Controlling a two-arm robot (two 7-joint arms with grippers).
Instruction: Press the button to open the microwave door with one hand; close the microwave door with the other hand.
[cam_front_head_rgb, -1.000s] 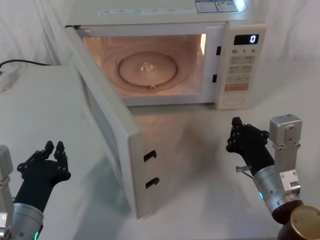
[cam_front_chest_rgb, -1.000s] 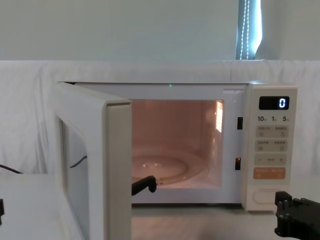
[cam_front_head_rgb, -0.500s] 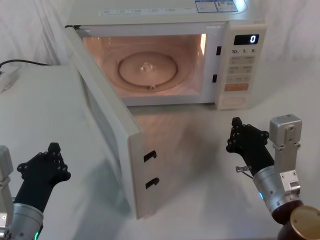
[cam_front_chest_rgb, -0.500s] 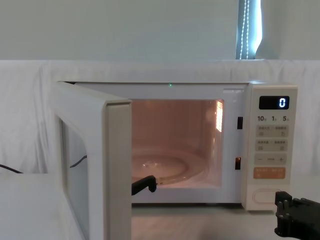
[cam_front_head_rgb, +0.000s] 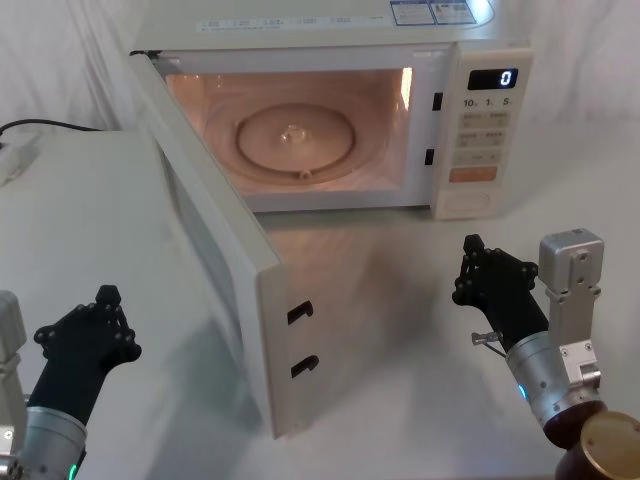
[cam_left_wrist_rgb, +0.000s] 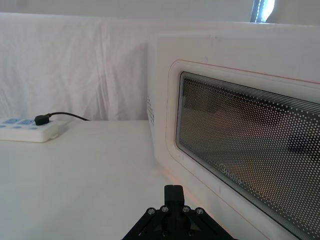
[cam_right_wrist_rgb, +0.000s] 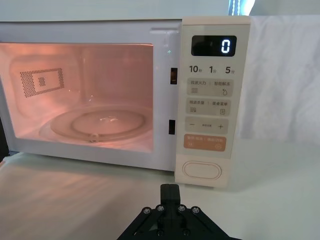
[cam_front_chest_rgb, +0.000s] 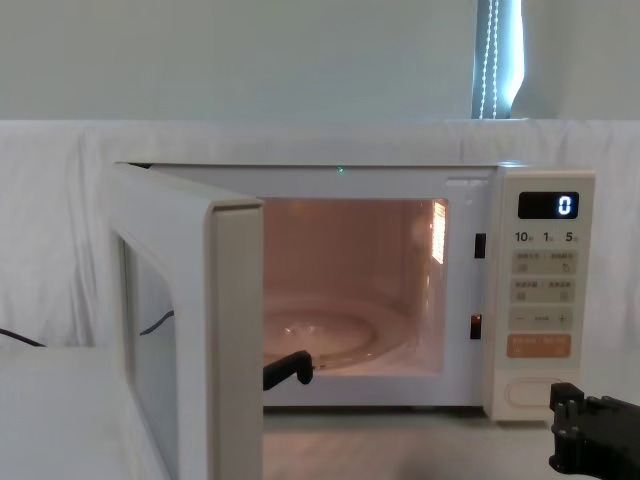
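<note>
While the microwave door (cam_front_head_rgb: 215, 250) stands wide open, the left claw (cam_front_head_rgb: 88, 335) sits closed and empty beside its outer face. The right claw (cam_front_head_rgb: 490, 280), also pinched shut on nothing, hovers short of the button (cam_front_head_rgb: 466, 203).

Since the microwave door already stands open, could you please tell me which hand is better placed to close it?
Probably the left. The left hand sits low on the outer, window side of the open microwave door, while the right hand rests in front of the control panel, across from the door.
</note>
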